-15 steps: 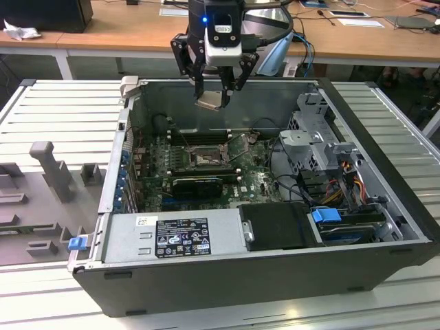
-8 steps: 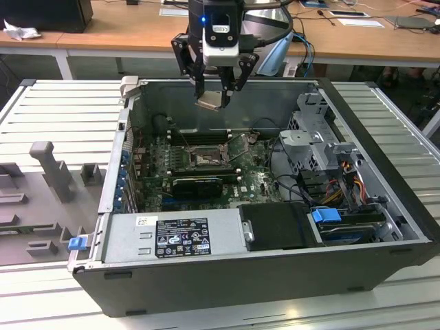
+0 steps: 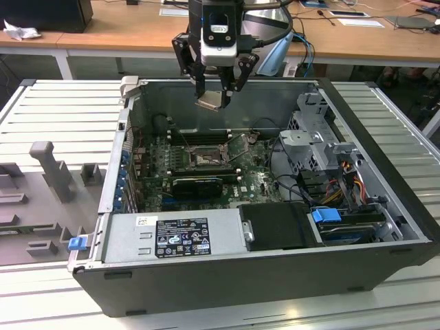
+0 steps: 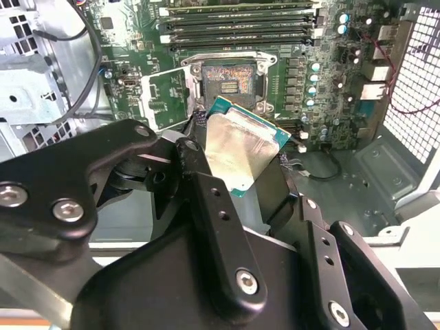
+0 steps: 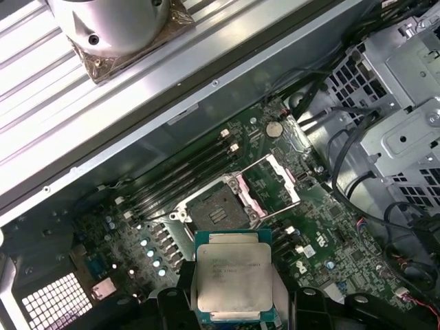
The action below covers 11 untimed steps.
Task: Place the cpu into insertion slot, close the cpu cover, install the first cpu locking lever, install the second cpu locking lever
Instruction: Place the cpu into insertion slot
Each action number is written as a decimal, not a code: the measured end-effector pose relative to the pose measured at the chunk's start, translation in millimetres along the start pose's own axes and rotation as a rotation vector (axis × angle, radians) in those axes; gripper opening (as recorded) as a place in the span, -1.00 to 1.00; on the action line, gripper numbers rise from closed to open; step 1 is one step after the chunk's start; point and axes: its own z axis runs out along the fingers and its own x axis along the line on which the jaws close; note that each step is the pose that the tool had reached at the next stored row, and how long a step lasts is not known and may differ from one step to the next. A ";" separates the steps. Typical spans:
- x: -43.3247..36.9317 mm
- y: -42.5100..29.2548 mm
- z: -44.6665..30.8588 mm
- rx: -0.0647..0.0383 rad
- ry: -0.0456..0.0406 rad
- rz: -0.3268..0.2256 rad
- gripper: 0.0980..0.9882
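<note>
The gripper [image 3: 216, 96] pinches the chip [image 5: 234, 275] by its edges, underside free, hanging above the bare socket [image 5: 216, 213] whose cover [image 5: 249, 198] stands flipped up to receive it.

Your exterior view looks steeply down from outside at the whole open computer case [image 3: 227, 275]. Both wrist views sit close above the motherboard [image 5: 323, 234], facing down from different sides; in both wrist views you see the same insertion slot [image 4: 230, 82] and cpu [image 5: 234, 278].
</note>
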 end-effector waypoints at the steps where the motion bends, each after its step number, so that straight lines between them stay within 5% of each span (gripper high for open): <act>1: 0.0 0.0 0.0 0.000 -0.0003 0.004 -0.04; 11: 0.0 0.0 0.0 -0.001 -0.0058 0.066 -0.04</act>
